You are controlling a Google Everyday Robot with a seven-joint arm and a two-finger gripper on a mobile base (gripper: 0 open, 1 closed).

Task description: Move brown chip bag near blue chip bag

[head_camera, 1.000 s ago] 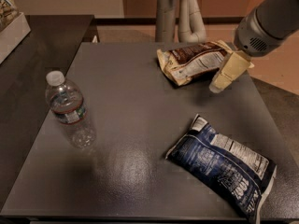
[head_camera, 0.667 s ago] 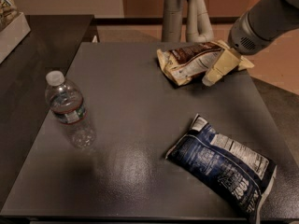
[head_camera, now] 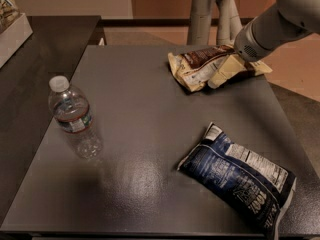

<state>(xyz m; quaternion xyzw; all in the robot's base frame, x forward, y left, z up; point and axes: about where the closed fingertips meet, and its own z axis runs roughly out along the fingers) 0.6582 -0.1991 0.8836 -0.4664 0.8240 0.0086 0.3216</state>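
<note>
Lying nearest, at the front right of the dark table (head_camera: 145,129), is the blue chip bag (head_camera: 240,176), label side up. Further back on the left stands a water bottle (head_camera: 74,118) (upright, cap on). Well apart from the blue bag, at the far edge, lies the brown chip bag (head_camera: 197,68). My gripper (head_camera: 241,76) is at its right end, fingers (head_camera: 226,72) spread, the bag's end between them.

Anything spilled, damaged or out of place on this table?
Nothing stands out. The water bottle stands upright and capped. The brown chip bag and blue chip bag lie crinkled but unspilled. The pincer is at the brown chip bag.
</note>
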